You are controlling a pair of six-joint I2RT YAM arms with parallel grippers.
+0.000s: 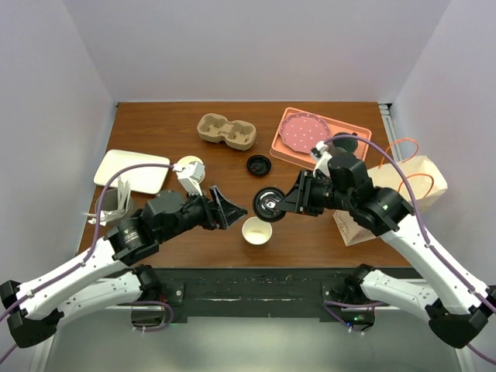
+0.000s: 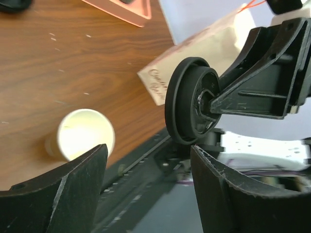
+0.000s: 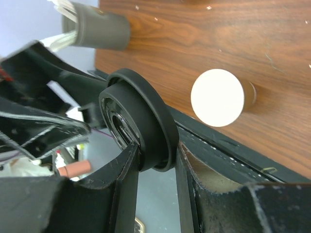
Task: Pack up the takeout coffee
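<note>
Right pincer (image 1: 277, 203): clamped on the black lid (image 1: 268, 204), which it holds tilted in the air over the near middle of the table (image 1: 155, 124). Left pincer (image 1: 230, 208): jaws apart and empty, just left of the lid, not touching it. Cup (image 1: 256, 231): lidless and upright on the table, just nearer than the lid, between both pincers, touched by neither. Bag (image 1: 407, 190): at the right.

The right claw (image 3: 155, 158) pinches the black lid (image 3: 131, 111) by its rim; lidless cup (image 3: 217, 97) on the worktop (image 3: 194, 39) below, just nearer.
</note>
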